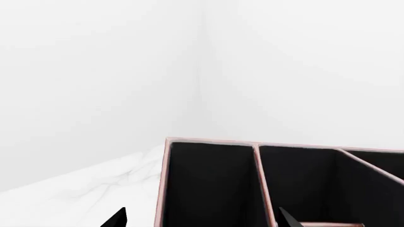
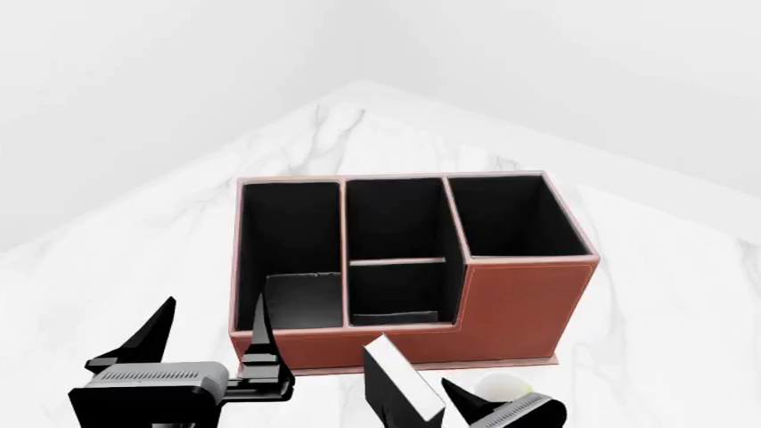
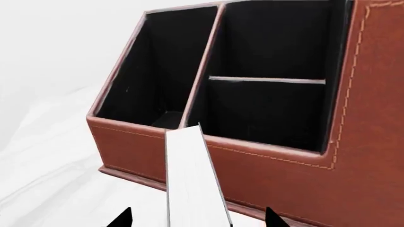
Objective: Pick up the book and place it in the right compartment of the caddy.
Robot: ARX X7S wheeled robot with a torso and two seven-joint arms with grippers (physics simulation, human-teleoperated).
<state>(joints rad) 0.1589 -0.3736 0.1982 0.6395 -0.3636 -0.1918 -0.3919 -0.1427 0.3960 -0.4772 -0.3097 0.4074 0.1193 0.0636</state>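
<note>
The red-brown caddy point(image 2: 523, 303) stands mid-table, its black-lined right compartment point(image 2: 518, 223) behind the tall front wall. The black book point(image 2: 402, 379) shows its white page edge just in front of the caddy's low front wall. In the right wrist view the book point(image 3: 192, 179) runs between my right gripper's point(image 3: 197, 221) fingertips, with a gap on each side. That gripper point(image 2: 434, 406) is at the bottom of the head view. My left gripper point(image 2: 208, 343) is open and empty, in front of the caddy's left front corner.
A white mug point(image 2: 502, 385) stands beside the book, partly hidden by my right gripper. The caddy's low-fronted left section point(image 2: 291, 294) and divided middle section point(image 2: 398, 267) face me. White marble table point(image 2: 666, 294) surrounds the caddy; white walls stand behind.
</note>
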